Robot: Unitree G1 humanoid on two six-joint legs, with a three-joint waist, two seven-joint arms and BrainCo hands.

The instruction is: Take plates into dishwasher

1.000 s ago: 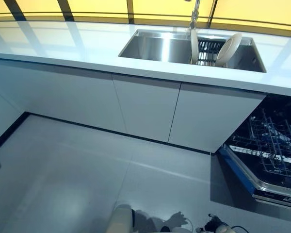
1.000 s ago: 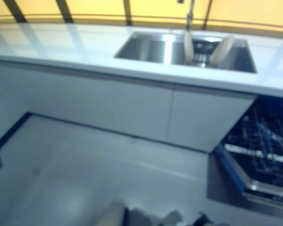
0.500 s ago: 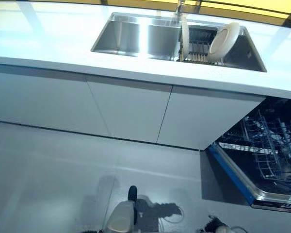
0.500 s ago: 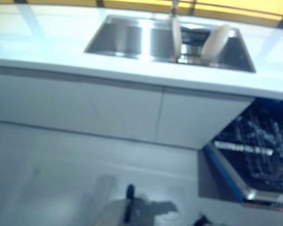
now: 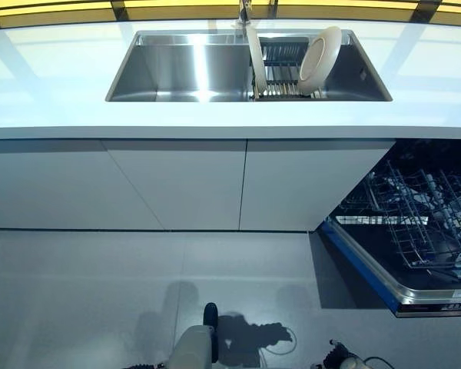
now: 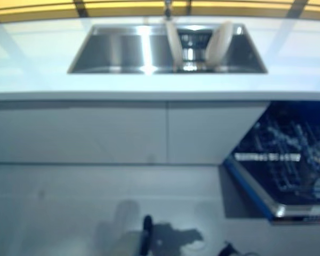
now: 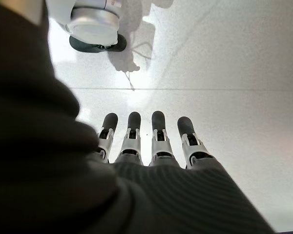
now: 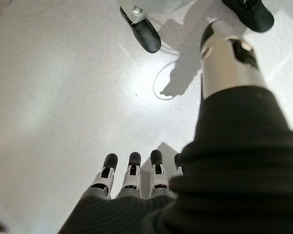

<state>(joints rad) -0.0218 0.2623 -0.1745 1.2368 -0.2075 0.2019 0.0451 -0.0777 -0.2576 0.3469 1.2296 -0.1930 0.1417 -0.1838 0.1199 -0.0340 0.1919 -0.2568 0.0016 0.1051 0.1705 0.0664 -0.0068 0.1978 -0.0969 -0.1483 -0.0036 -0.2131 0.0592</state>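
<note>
White surface point(image 5: 69, 73) with steel sink point(image 5: 177, 73); round white plates point(image 5: 320, 60) racked there, well apart from both relaxed, empty robot hands point(image 7: 146, 141) point(image 8: 132, 183) hung over grey floor point(image 5: 84, 292).

I see the sink point(image 5: 192, 73) with its left half bare, while a rack point(image 5: 283, 73) holding two upright plates point(image 5: 320, 60) fills the right half. The tap point(image 5: 244, 11) stands at the far rim just beside them. At the right, the dishwasher point(image 5: 415, 231) door lies open over the floor point(image 5: 84, 300), its wire basket point(image 5: 419, 211) pulled out below the surface point(image 5: 54, 73).

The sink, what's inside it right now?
Inside the sink, a dish rack holds two plates on edge. The rack's base and the basin floor beneath it show between the plates.
</note>
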